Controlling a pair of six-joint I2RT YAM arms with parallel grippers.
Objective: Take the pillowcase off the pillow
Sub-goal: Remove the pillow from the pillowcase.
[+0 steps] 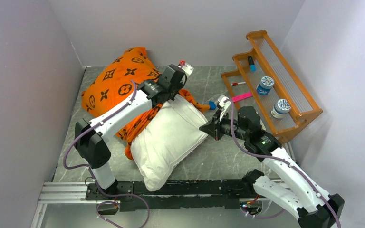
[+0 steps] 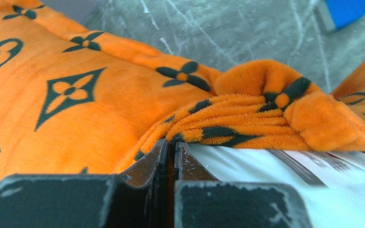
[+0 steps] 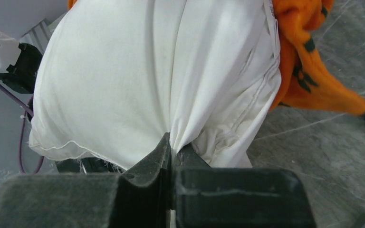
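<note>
Left wrist: left end effector [image 2: 171, 148] is closed on the bunched pillowcase [image 2: 76, 118] hem at frame centre. The bite looks thin, and I judge it could slip under pull.

Right wrist: right end effector [image 3: 172, 145] is closed on a pinch of pillow [image 3: 123, 80]. If that pinch lets go, the pillow drags along with the cover.

Top: pillowcase upper left, covering only the pillow's far end. Pillow at centre on the tabletop [image 1: 218, 156]. Count: one pillow, one pillowcase, two end effectors.

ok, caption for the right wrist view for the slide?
Right hand shut on a pinch of the white pillow, orange pillowcase bunched at its far edge.
</note>
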